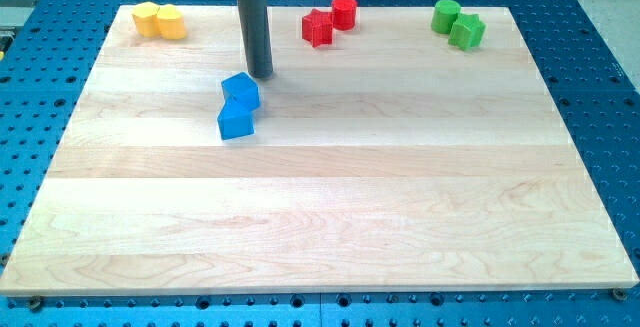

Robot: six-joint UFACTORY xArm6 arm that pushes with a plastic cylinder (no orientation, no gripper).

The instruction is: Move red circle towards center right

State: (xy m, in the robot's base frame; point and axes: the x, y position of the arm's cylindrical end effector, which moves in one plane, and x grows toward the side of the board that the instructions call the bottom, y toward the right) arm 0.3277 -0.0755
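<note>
The red circle [344,12] stands near the view's top edge, a little right of centre. A red star [317,28] touches it on its lower left. My tip [260,74] is down on the board well to the left of both red blocks. It sits just above and right of the upper blue block [240,90], close to touching it. A second blue block [235,121] lies directly below the first.
Two yellow blocks [159,20] sit together at the view's top left. Two green blocks [458,23] sit together at the top right. The wooden board [320,217] lies on a blue perforated table.
</note>
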